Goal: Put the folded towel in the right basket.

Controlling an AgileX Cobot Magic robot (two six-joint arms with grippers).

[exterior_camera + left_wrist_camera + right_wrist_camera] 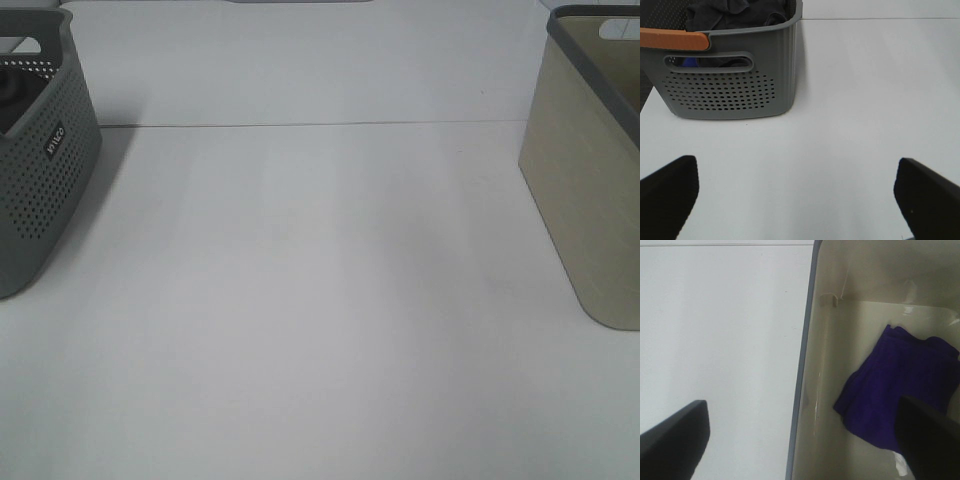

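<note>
Baskets frame what we see from the high exterior camera: a grey perforated basket (pixel 45 170) at the left edge and a beige basket (pixel 585 200) with a dark grey rim at the right edge, both standing on a white table (pixel 320 300). We see neither arm nor either pincer in this view, and the towel does not show here either.

From the left wrist camera, we see the left pincer (pixel 797 200) with its two black fingers (pixel 667 192) spread wide apart, nothing between them, over bare white table (pixel 865 100). Ahead of the pincer and off toward one finger stands the grey perforated basket (pixel 730 85), with an orange strip (pixel 672 39) along its rim and a cut-out handle slot in the wall facing us. Dark grey cloth (pixel 737 12) is piled inside it, and something blue shows through the slot, though we cannot tell what it is.

From the right wrist camera, we see the right pincer (pixel 802 440) likewise spread wide and holding nothing. One finger (pixel 675 435) is over the table (pixel 720 315); the other is over the inside of the beige basket (pixel 840 340), whose dark rim runs between the fingers. The folded towel (pixel 900 385), deep purple, lies on the basket floor, just ahead of that second finger and partly hidden by it.
</note>
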